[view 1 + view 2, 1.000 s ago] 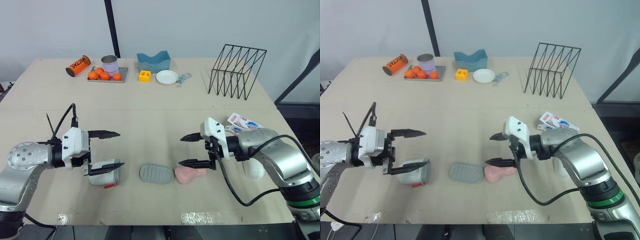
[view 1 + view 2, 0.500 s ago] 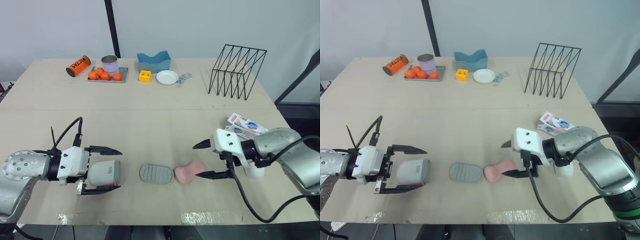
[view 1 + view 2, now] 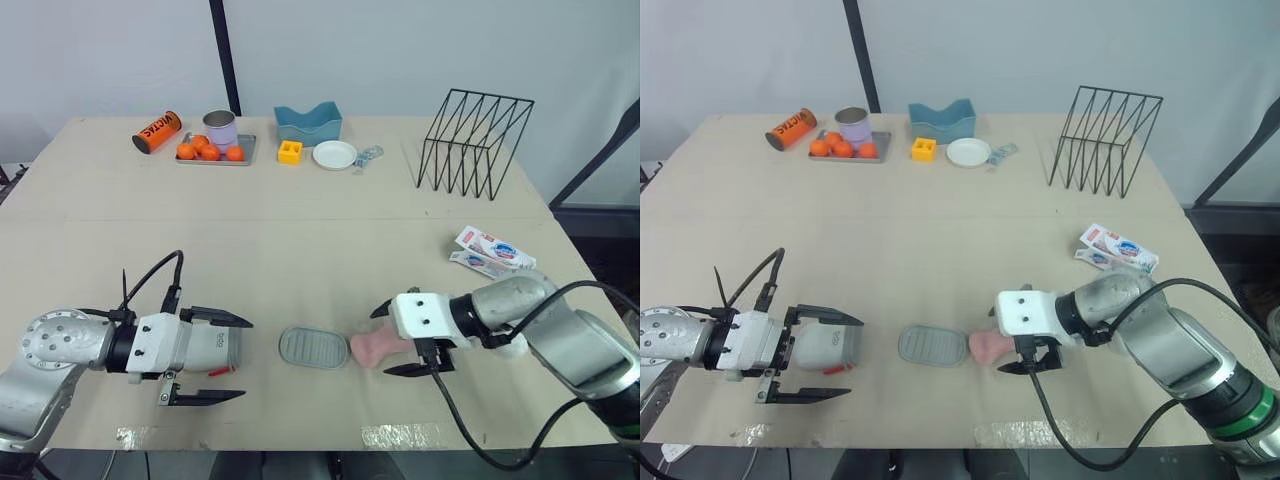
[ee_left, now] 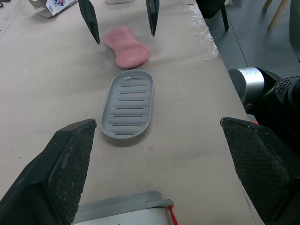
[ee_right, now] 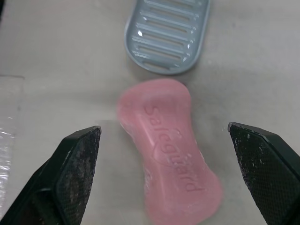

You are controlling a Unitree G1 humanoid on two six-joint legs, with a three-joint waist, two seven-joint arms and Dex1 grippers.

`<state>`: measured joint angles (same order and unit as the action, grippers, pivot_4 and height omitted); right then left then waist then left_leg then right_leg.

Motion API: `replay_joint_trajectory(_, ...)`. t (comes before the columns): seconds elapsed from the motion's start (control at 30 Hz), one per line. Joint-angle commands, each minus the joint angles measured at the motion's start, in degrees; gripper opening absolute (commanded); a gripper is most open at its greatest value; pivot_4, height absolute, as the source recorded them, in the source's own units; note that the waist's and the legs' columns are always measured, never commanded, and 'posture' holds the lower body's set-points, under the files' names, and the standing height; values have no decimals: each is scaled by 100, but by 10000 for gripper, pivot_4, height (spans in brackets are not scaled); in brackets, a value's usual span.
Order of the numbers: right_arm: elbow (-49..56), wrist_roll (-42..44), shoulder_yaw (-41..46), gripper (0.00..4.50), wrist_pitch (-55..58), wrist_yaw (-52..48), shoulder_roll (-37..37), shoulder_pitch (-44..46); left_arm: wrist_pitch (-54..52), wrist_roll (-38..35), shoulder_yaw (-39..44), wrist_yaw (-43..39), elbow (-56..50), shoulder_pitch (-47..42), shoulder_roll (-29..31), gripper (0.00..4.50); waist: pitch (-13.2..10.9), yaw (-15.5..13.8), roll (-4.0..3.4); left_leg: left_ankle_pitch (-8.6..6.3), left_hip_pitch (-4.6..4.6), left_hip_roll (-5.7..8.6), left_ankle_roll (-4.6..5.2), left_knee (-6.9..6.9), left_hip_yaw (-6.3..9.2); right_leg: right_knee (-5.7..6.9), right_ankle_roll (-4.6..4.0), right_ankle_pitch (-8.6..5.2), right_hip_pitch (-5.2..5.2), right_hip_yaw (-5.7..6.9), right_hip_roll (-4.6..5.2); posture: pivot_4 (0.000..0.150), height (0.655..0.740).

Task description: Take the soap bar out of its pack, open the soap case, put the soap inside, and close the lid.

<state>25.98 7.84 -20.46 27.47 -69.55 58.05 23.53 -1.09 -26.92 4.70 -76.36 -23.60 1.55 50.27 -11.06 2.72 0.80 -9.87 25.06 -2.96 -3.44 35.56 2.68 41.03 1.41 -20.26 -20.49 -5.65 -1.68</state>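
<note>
The pink soap bar [image 3: 376, 347] lies bare on the table, right of a grey slatted soap-case piece [image 3: 313, 347]. My right gripper [image 3: 384, 342] is open and straddles the soap, one fingertip on each side, seen close in the right wrist view [image 5: 166, 145]. The grey-white soap case body [image 3: 213, 347] lies on its side between the spread fingers of my open left gripper [image 3: 236, 358]. The left wrist view shows the case's edge [image 4: 124, 208], the slatted piece [image 4: 127, 104] and the soap [image 4: 126, 46] beyond it. The empty soap pack [image 3: 489, 250] lies at the right edge.
Along the back stand an orange can [image 3: 156, 131], a tray of oranges with a tin [image 3: 214, 148], a blue holder [image 3: 307, 123], a yellow block [image 3: 289, 152], a white dish [image 3: 333, 154] and a black wire rack [image 3: 474, 140]. Clear tape [image 3: 395, 435] marks the front edge.
My right gripper swung toward me and down, so its fingers now straddle the soap. The left gripper shifted slightly right, staying open around the case.
</note>
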Motion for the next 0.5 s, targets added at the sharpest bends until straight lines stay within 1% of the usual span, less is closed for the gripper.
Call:
replay_joint_trajectory(0.03,-67,-151,3,45000,-63,-51,-5,70,50,-45,64,117,-150,28,-33,44922,0,0,0,0,0,-1,0,0,0,0,0,0,0,0,0,1500,7400)
replay_joint_trajectory(0.17,-153,-235,-77,45000,-62,-150,-56,19,87,-20,75,177,-143,52,-26,44922,0,0,0,0,0,-1,0,0,0,0,0,0,0,1,-1,1500,7400)
replay_joint_trajectory(0.27,-216,-281,-130,38689,-46,-178,-131,43,130,15,56,205,-105,40,-40,45000,0,0,0,0,0,-1,0,0,0,0,-1,1,0,0,-1,1500,7400)
replay_joint_trajectory(0.3,-214,-281,-148,34870,-49,-225,-130,56,147,22,50,220,-85,22,-53,45000,0,0,0,0,0,-1,0,0,0,0,-1,0,0,0,-1,1500,7400)
replay_joint_trajectory(0.33,-200,-276,-159,29313,-60,-279,-118,61,155,22,46,236,-71,5,-61,45000,0,0,0,0,0,-1,0,1,0,1,-1,0,1,1,-1,1500,7400)
replay_joint_trajectory(0.43,-150,-268,-172,17877,-37,-391,-69,30,162,18,33,294,-64,-32,-86,45000,0,-1,0,0,0,0,0,1,1,0,0,0,1,2,0,1500,7400)
replay_joint_trajectory(0.5,-191,-363,-208,17877,-56,-399,-58,20,176,32,17,319,-63,-38,-107,45000,0,-1,0,0,-1,-1,0,1,2,0,0,0,2,3,-1,1500,7400)
